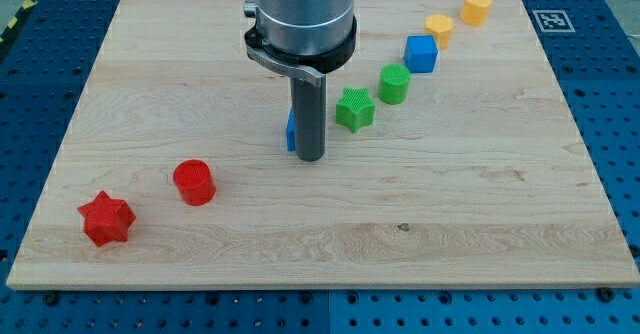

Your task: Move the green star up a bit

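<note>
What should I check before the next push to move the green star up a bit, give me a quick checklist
1. Green star in plain view, lying flat on the board: ok.
2. My tip placed below the star for an upward push: not ok, it sits to the star's left.
3. Tip clear of other blocks: not ok, a blue block is right against the rod, partly hidden.
4. Free board above the star: ok.
5. Green cylinder apart from the star: ok, though close at its upper right.

A blue block (290,132) hides mostly behind my rod, its shape unreadable.
</note>
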You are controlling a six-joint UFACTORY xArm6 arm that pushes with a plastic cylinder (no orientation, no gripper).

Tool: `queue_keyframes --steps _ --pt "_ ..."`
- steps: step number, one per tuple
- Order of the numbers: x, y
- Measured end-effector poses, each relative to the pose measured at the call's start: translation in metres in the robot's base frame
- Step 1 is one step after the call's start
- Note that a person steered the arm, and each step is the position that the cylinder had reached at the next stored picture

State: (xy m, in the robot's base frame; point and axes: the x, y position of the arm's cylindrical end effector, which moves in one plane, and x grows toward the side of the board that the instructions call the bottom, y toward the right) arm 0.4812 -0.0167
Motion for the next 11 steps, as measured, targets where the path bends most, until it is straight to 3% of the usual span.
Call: queue_keyframes --steps 3,5,6,9,11 --pt "0.075 0.045" --pt "0.075 0.059" --pt "0.071 0.101" --pt "-0.010 0.110" --pt "-0.011 0.097"
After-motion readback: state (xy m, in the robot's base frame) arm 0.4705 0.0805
